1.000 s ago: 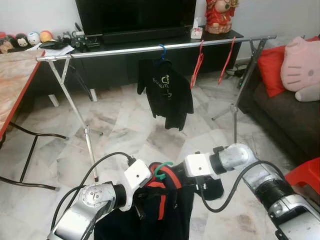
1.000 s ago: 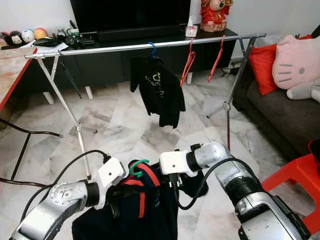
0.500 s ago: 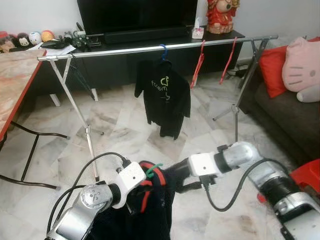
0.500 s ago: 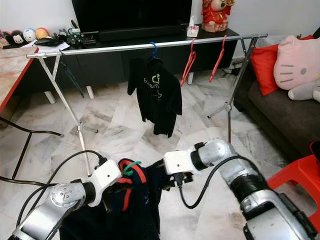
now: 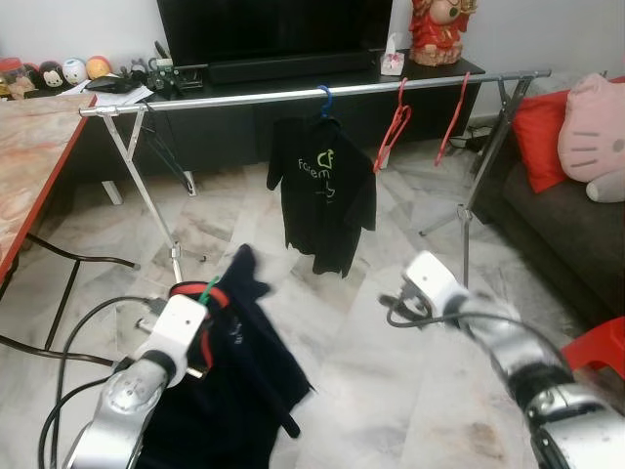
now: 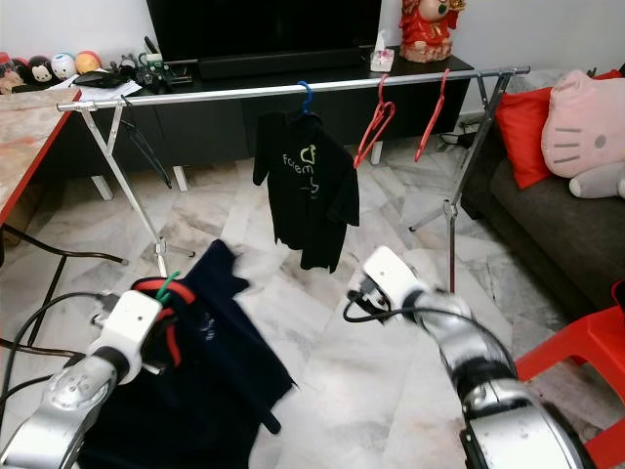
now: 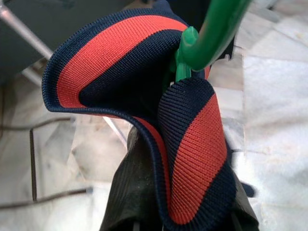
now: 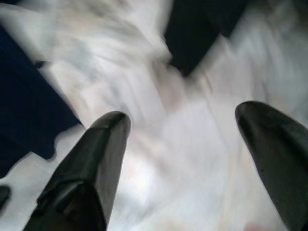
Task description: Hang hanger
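Note:
A navy shirt [image 5: 244, 366] with a red-striped collar [image 7: 192, 159] sits on a green hanger [image 7: 211, 33]. My left gripper [image 5: 198, 327] is shut on the hanger at the collar and holds it up at the lower left, with the cloth covering its fingers. The shirt hangs below and in front of the silver clothes rail [image 5: 244, 99]. My right gripper [image 8: 183, 144] stands open over the floor with nothing between its fingers. The right arm [image 5: 435, 283] is blurred, to the right of the shirt and apart from it.
On the rail hang a black T-shirt [image 5: 322, 191] on a blue hanger and two bare red hangers [image 5: 392, 129]. A red-edged table [image 5: 29, 156] stands left. A sofa [image 5: 562, 220] with a pink plush is right, and a red stool [image 5: 596, 347] is near my right arm.
My right gripper has let go of the shirt and swung away to the right. My left gripper has carried hanger and shirt left, and the shirt now hangs from it alone.

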{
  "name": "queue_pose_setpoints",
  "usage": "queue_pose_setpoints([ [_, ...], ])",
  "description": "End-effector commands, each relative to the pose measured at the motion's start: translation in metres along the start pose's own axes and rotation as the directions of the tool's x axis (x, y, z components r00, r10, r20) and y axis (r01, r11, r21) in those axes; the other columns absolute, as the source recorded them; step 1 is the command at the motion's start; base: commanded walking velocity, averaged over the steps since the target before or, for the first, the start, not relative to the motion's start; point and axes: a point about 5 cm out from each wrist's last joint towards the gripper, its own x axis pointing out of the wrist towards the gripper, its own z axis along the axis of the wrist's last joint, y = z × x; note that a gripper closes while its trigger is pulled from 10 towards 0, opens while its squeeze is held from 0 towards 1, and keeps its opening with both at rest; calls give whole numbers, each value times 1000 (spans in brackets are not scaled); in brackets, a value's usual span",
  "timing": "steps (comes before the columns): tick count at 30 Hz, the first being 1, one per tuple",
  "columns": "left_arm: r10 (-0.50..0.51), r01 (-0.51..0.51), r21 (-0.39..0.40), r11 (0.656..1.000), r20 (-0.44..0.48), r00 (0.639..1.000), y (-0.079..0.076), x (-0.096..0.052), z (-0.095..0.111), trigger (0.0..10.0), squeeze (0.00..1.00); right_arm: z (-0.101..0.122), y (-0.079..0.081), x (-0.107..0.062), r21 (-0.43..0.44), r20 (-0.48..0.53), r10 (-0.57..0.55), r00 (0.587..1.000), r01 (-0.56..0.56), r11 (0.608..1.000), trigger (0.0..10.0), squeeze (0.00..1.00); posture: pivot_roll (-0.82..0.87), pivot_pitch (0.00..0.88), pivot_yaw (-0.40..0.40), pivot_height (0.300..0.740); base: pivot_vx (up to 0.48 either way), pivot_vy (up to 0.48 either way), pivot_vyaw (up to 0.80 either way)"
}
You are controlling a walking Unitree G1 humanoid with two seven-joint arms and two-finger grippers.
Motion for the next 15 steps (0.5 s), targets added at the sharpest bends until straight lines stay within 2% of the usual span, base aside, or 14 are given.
queue_pose_setpoints([
  [1, 61, -60, -12, 998, 31, 998, 10, -2, 2, 10000, 0, -21, 2, -2, 92, -77, -74, 994, 81, 992, 10000, 0, -110, 0, 22, 740, 0, 0, 0],
  [2, 109, -109, -24, 994, 16, 994, 13, -6, -5, 10000, 0, -49, 15, -7, 174, -173, -94, 980, 125, 977, 10000, 0, -110, 0, 29, 740, 0, 0, 0],
  [3, 109, -109, -24, 994, 16, 994, 13, -6, -5, 10000, 0, -49, 15, -7, 174, -173, -94, 980, 125, 977, 10000, 0, -110, 0, 29, 740, 0, 0, 0],
  [4, 134, -134, -50, 990, 13, 991, 14, -8, -7, 10000, 0, -60, 21, -9, 196, -211, -95, 973, 137, 971, 10000, 0, -111, 0, 31, 740, 0, 0, 0],
  [5, 171, -168, -117, 979, 20, 985, 16, -12, -12, 10000, 0, -79, 34, -14, 256, -278, -102, 955, 176, 950, 10000, 0, -112, 0, 34, 740, 0, 0, 0],
  [7, 204, -197, -168, 966, 25, 979, 17, -16, -16, 10000, 0, -91, 43, -18, 327, -316, -94, 944, 201, 923, 10000, 0, -111, 0, 36, 740, 0, 0, 0],
  [9, 250, -244, -221, 944, -1, 968, 19, -20, -24, 10000, 0, -104, 55, -22, 317, -362, -66, 930, 190, 929, 10000, 0, -106, 0, 41, 740, 0, 0, 0],
  [11, 273, -270, -220, 937, -18, 962, 20, -23, -30, 10000, 0, -114, 63, -26, 295, -402, -50, 914, 181, 938, 10000, 0, -106, 0, 41, 740, 0, 0, 0],
  [15, 319, -309, -243, 919, 4, 948, 23, -33, -32, 10000, 0, -125, 69, -32, 301, -436, -61, 898, 209, 930, 10000, 0, -93, 0, 38, 740, 0, 0, 0],
])
